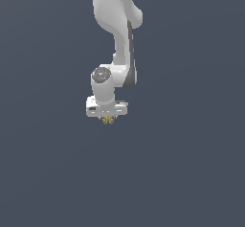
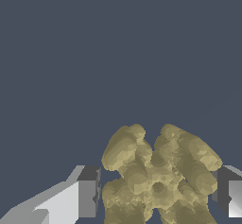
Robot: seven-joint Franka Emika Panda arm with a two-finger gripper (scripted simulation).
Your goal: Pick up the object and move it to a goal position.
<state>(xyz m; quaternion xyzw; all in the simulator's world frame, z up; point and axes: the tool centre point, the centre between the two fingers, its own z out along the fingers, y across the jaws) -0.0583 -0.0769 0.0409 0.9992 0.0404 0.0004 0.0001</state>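
Observation:
The object point(image 2: 156, 180) is a yellowish-gold lumpy item with dark speckles. In the wrist view it sits in the gap between my two fingers, and background shows between the dark pads point(image 2: 89, 190) and its sides. My gripper point(image 2: 158, 192) is open around it. In the exterior view the white gripper point(image 1: 108, 119) points straight down from the arm, and the tiny object point(image 1: 108, 120) shows just under the hand. The fingers themselves are barely visible in that view.
The white arm point(image 1: 119, 39) comes down from the top of the exterior view. Everything around and below is a plain dark blue-grey surface point(image 1: 182, 173) with no other objects or edges in sight.

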